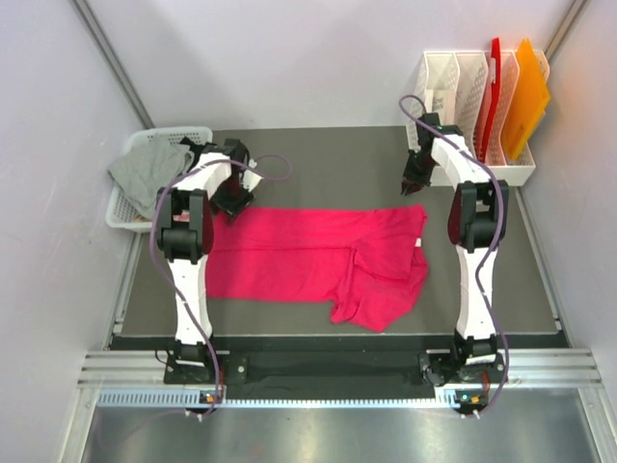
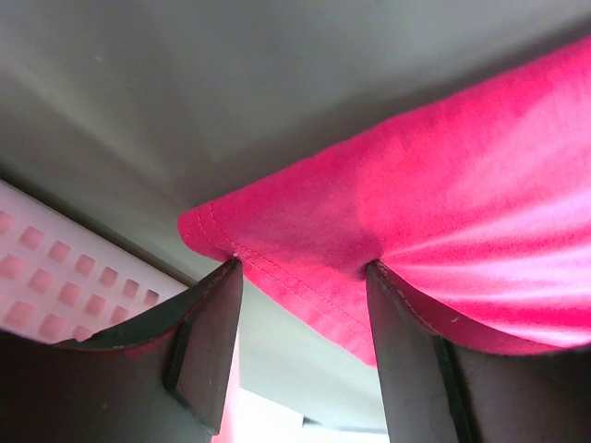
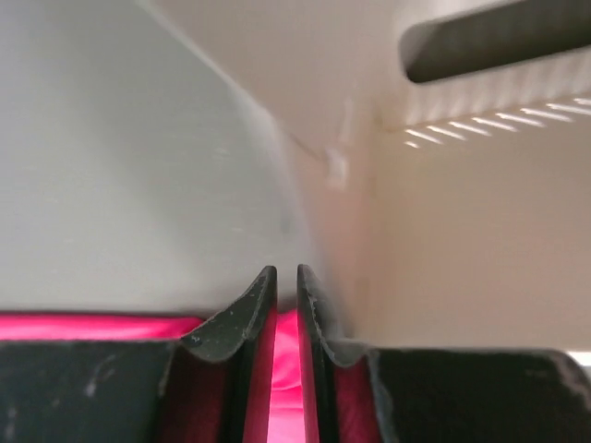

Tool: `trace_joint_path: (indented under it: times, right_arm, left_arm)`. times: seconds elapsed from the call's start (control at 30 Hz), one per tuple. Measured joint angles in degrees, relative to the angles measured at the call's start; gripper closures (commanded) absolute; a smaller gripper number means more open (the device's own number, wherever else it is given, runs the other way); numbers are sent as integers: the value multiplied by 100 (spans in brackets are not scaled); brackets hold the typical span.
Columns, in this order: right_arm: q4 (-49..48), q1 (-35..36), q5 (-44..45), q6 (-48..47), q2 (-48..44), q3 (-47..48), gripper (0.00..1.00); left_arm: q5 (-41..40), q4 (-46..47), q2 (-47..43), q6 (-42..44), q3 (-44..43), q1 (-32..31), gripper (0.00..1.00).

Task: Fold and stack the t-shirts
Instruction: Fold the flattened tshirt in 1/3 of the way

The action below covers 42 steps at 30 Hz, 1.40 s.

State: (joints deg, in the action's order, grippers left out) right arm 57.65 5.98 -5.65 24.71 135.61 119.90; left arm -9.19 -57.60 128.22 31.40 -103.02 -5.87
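The crimson t-shirt [image 1: 308, 256] is spread flat mid-table, its 10 o'clock corner framed by the wide-parted jaws of the left gripper [image 2: 303, 268]. The right gripper [image 3: 286, 272] — narrowed to a slit — is placed at the 2 o'clock corner.

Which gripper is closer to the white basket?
Left. The left gripper is just beside the basket; the right gripper is far across the table, by the file rack.
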Motion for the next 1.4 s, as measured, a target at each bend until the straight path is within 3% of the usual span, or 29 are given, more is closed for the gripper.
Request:
trace_joint_path:
  times: [0.2, 0.5, 0.63, 0.9, 1.1, 1.4]
  right_arm:
    - [321, 63, -15, 22, 203, 509, 83]
    - [254, 437, 367, -133, -37, 575, 76]
    - [70, 839, 503, -247, -848, -7, 76]
    - [-284, 1314, 739, -374, -2612, -2164, 76]
    - [-295, 1287, 955, -361, -2798, -3576, 76]
    - [-415, 1290, 1051, -352, -2796, -3895, 77]
  left_arm:
    - [-155, -520, 461, -129, -754, -2, 41]
    - [-214, -273, 306, -181, -507, -7, 42]
    - [-186, 225, -50, -245, 61, 0, 42]
    - [-92, 1191, -774, -284, 1178, 42, 42]
    - [-44, 1311, -892, -299, 1340, 61, 41]
    - [457, 885, -968, -435, 1217, -138, 41]
